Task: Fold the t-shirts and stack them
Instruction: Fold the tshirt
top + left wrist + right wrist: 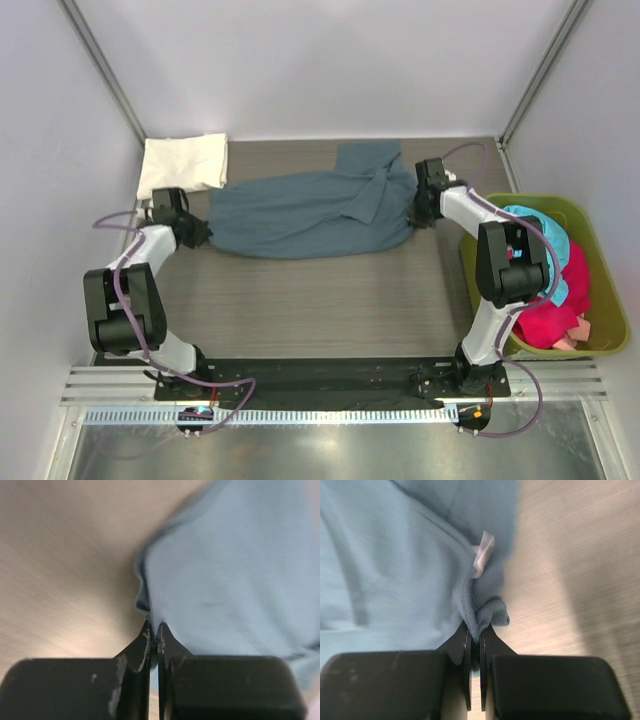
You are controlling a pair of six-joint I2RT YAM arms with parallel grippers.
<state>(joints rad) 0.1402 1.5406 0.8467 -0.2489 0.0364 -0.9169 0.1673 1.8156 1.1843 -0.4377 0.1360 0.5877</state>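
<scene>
Slate-blue t-shirt (300,212), cream-white t-shirt (183,162), turquoise and pink-red t-shirts (555,290) in olive-green bin (610,340).

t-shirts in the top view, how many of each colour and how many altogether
slate-blue t-shirt, spread on the table: 1
cream-white t-shirt, folded, far left: 1
turquoise t-shirt, in the bin: 1
pink-red t-shirt, in the bin: 1 showing, perhaps more bunched together
total: at least 4
</scene>
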